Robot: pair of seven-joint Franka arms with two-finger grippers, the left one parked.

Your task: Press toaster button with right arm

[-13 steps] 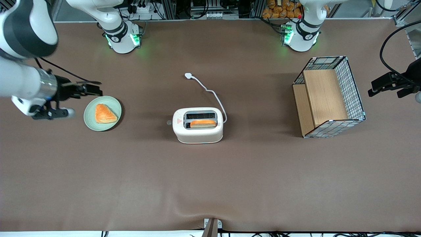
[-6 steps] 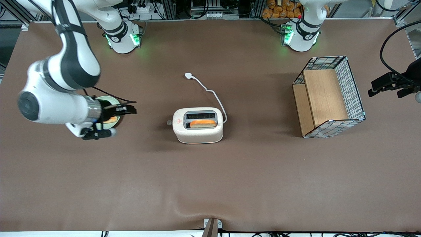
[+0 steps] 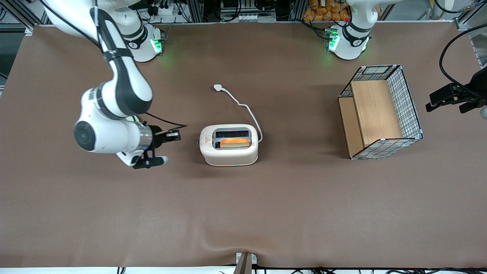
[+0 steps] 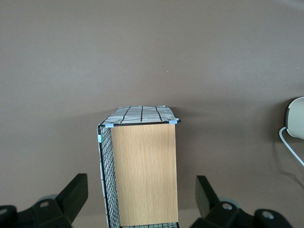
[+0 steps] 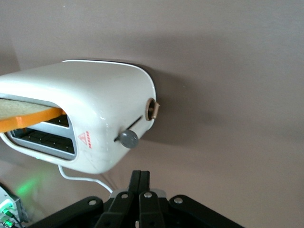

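The cream-white toaster stands mid-table with a slice of toast in its slot nearer the front camera. The right arm reaches in low from the working arm's end of the table. Its gripper is shut and empty, with its fingertips pointed at the toaster's short end face and a short gap away. In the right wrist view the toaster fills much of the left half. The round grey toaster button projects from a slot in the end face, straight ahead of the closed gripper and not touched.
A brownish dial sits beside the button on the same end face. The white cord runs to a plug farther from the front camera. A wire-and-wood basket stands toward the parked arm's end. The arm mostly covers a green plate.
The right arm has swung from the table's end over the green plate toward the toaster, and the gripper now sits close to the toaster's end face. The toaster has not moved.
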